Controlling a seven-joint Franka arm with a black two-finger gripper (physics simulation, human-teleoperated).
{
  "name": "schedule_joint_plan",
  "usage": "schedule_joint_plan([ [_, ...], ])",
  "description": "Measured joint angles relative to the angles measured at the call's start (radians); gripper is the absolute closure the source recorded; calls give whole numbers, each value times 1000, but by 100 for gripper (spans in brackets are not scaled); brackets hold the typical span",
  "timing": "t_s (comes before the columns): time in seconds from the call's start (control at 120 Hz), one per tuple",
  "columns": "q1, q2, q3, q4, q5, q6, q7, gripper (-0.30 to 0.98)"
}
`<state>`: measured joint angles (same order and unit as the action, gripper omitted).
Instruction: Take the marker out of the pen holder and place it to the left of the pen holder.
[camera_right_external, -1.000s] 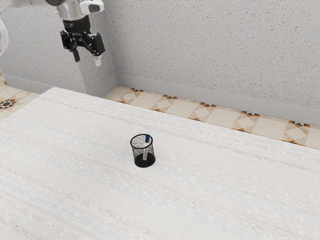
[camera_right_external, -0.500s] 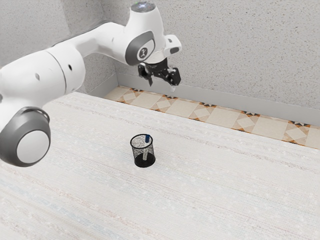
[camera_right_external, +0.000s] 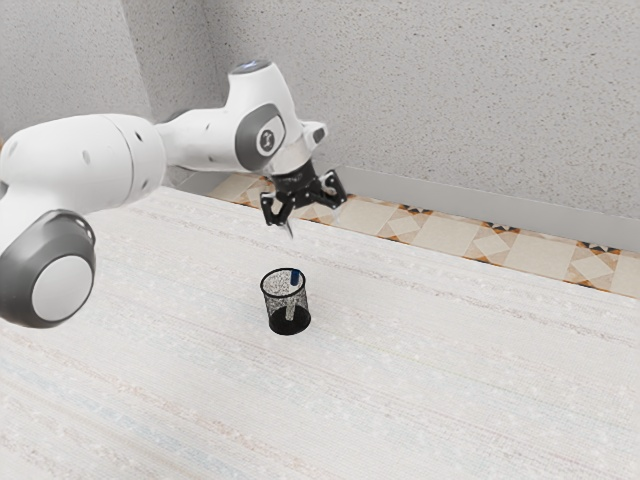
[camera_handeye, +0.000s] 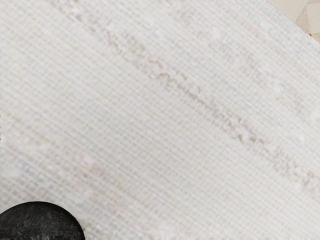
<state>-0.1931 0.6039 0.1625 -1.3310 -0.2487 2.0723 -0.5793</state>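
Note:
My black gripper (camera_right_external: 312, 221) hangs above the table in the exterior view, tilted, its two fingers spread wide with nothing between them. Below it, separated by a gap, the black mesh pen holder (camera_right_external: 269, 307) stands upright on the table. Inside leans a marker (camera_right_external: 295, 277), its blue end up at the rim and its pale body visible through the mesh. In the wrist view a dark rounded shape (camera_handeye: 40, 222) lies at the lower left corner; it is the pen holder.
The white, faintly striped table (camera_right_external: 420, 380) spreads around the holder. Beyond its far edge lie patterned floor tiles (camera_right_external: 420, 228) and a speckled wall (camera_right_external: 450, 100). My white arm (camera_right_external: 130, 160) crosses the exterior view's upper left, above the table.
My hand has swung from the exterior view's upper left toward its middle, then dropped closer to the pen holder and turned. The holder and marker have not moved.

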Motion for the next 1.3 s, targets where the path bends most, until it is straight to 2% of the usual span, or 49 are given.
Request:
schedule_joint_plan([
  [0.425, 0, 0, 28, -40, -68, -237, -157, 0],
  [0.817, -9, 1, 38, -80, -113, -293, -258, 1],
  [0.9, -9, 1, 38, -82, -118, -295, -274, 7],
  [1.125, -10, 1, 46, -91, -144, -302, -312, 34],
  [1.3, -10, 0, 60, -103, -166, -309, -331, 46],
])
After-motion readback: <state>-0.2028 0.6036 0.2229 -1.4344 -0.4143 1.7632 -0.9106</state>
